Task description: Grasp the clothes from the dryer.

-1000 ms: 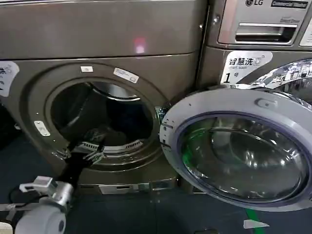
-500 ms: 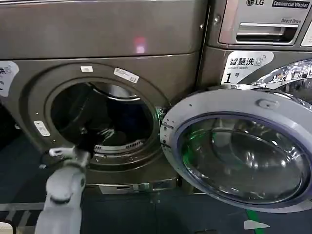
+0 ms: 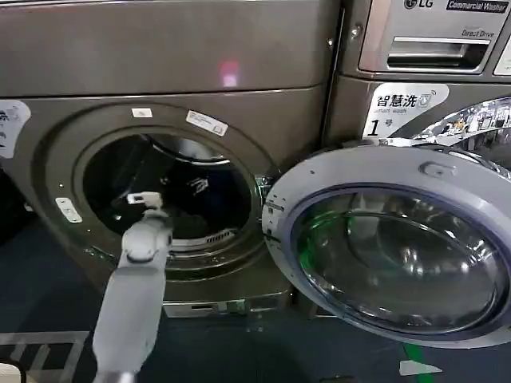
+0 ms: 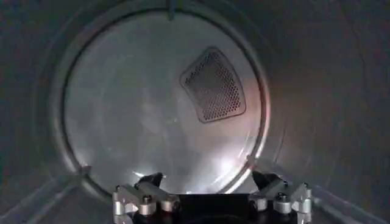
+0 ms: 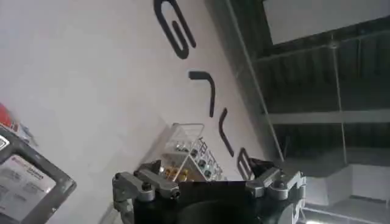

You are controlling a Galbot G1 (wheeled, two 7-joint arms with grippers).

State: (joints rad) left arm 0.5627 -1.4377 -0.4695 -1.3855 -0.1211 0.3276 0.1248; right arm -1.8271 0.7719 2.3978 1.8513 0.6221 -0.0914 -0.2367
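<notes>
Your left gripper (image 3: 197, 185) is inside the dryer (image 3: 160, 72), reaching in through the big round hole at the front. The grey left arm (image 3: 136, 287) goes up from the bottom of the head view and into that hole. In the left wrist view, the left gripper (image 4: 209, 182) points at the shiny round back wall of the drum (image 4: 122, 122), and you can see a dark mesh vent (image 4: 213, 85) on that wall. Its two fingers (image 4: 149, 179) are spread wide apart and there is nothing between them. The dryer's round glass door (image 3: 395, 243) hangs open to the right of the hole, and it covers part of the silver machine (image 3: 431, 48) next to it. A white label with a "1" (image 3: 399, 108) sits just above the door. Low in the drum, in the head view, there is a dark heap that may be the clothes (image 3: 188, 222), but it is too dark to tell for sure. Your right gripper (image 5: 204, 176) is away from the dryer, pointing up at a white wall with big dark letters (image 5: 201, 79). Its fingers are wide open too, and they hold nothing
</notes>
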